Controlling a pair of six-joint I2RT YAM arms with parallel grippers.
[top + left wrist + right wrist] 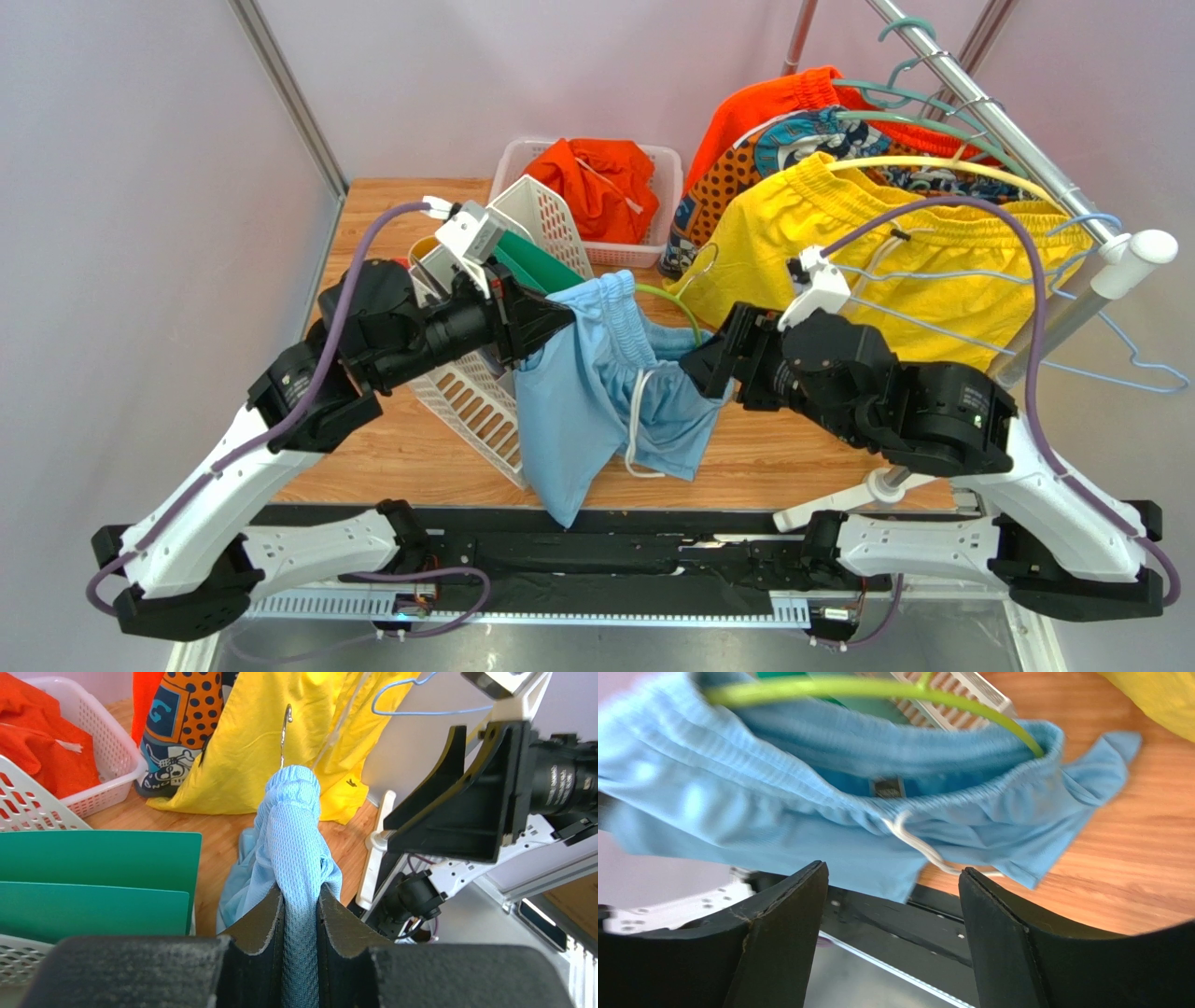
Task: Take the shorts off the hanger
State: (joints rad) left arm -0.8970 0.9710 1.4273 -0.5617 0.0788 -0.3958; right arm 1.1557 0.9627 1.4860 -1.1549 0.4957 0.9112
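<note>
The light blue shorts [603,385] hang above the table on a green hanger [671,297]. The white drawstring [638,420] dangles at their front. My left gripper [558,317] is shut on the left end of the waistband; in the left wrist view the blue mesh [295,833] is pinched between my fingers [300,896]. My right gripper [704,367] is open and empty, just right of the shorts. In the right wrist view it [892,875] sits below the waistband [829,770] and the hanger bar [878,689]. The orange shorts [603,182] lie in a white basket [522,151].
A clothes rack [1066,182] at the right carries yellow shorts [870,245], a patterned pair [758,154], an orange garment [772,101] and bare hangers [1122,367]. A tilted white basket [484,392] with green folders [91,882] lies under my left arm.
</note>
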